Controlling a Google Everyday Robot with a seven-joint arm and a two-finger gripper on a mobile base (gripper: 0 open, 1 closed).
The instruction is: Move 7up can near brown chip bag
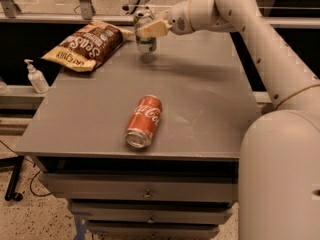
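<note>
The 7up can, silvery with green markings, is held upright just above the far part of the grey table. My gripper is shut on the can's upper half, with the white arm reaching in from the right. The brown chip bag lies flat at the table's far left corner, a short gap to the left of the can.
A red Coca-Cola can lies on its side near the table's front middle. A white pump bottle stands on a lower ledge to the left. Drawers sit under the table front. The robot's white body fills the right foreground.
</note>
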